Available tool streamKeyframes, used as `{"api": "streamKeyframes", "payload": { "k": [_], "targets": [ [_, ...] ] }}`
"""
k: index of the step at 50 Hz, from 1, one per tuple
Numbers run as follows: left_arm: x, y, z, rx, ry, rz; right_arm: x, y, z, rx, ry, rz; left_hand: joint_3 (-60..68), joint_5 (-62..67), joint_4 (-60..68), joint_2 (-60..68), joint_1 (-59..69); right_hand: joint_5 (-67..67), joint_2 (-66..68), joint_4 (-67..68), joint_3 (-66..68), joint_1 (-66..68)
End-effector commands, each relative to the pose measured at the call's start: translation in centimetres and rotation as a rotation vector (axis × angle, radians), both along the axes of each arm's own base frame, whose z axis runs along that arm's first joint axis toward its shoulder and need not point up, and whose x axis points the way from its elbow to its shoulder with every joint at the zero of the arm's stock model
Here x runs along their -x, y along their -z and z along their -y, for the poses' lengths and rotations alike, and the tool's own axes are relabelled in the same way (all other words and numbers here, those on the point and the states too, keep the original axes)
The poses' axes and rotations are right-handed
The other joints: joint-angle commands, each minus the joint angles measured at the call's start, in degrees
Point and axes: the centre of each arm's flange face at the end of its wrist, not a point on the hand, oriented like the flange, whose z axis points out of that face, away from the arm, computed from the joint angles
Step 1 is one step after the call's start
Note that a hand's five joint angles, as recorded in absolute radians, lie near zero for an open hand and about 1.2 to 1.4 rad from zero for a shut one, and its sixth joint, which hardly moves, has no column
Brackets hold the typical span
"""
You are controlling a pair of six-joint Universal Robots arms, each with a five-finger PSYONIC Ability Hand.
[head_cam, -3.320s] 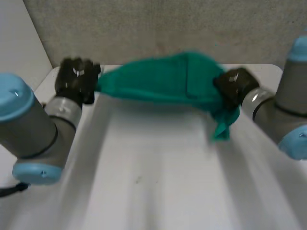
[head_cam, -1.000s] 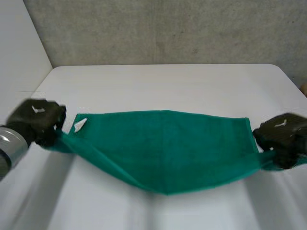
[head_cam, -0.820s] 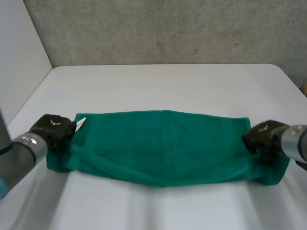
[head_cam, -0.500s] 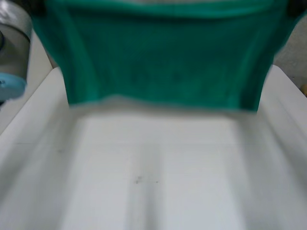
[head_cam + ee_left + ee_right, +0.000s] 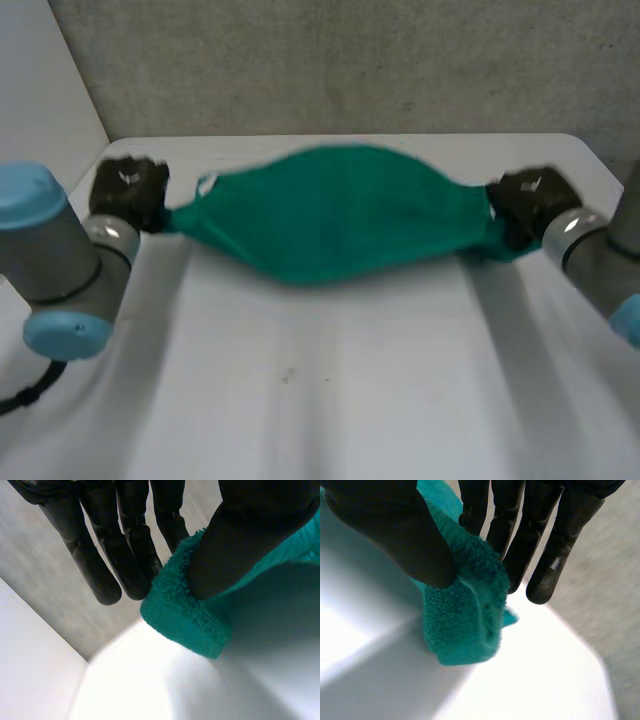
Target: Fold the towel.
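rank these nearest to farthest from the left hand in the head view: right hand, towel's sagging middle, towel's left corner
From the left hand:
1. towel's left corner, pinched in that hand.
2. towel's sagging middle, hanging between the two hands.
3. right hand, across at the towel's right end, pinching it.

Near table (image 5: 320, 400) free; towel (image 5: 335, 215) spans rear
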Motion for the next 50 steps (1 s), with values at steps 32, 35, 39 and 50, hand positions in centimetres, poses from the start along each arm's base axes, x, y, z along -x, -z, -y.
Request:
{"api": "streamKeyframes", "payload": {
  "k": [32,35,39,50],
  "targets": [
    [-0.6,1.9,-1.1,-0.059,0.098,0.259,1.5,3.4,0.8,-0.156,0.014,-0.333,11.66,15.74,11.52,11.21,14.44,12.68,12.36,11.83,12.05,24.33],
    [0.3,2.3,0.6,-0.005,0.057,0.255,0.8,4.3,2.4,-0.124,0.028,-0.328,11.66,15.74,11.52,11.21,14.44,12.68,12.36,11.83,12.05,24.33],
    [2.2,3.3,2.7,0.043,0.013,0.255,-0.1,5.3,4.5,-0.066,0.059,-0.332,11.66,15.74,11.52,11.21,14.44,12.68,12.36,11.83,12.05,24.33],
    [4.4,5.3,5.9,0.114,0.011,0.335,-1.0,7.0,7.4,0.009,0.081,-0.317,11.66,15.74,11.52,11.21,14.44,12.68,12.36,11.83,12.05,24.33]
  ]
}}
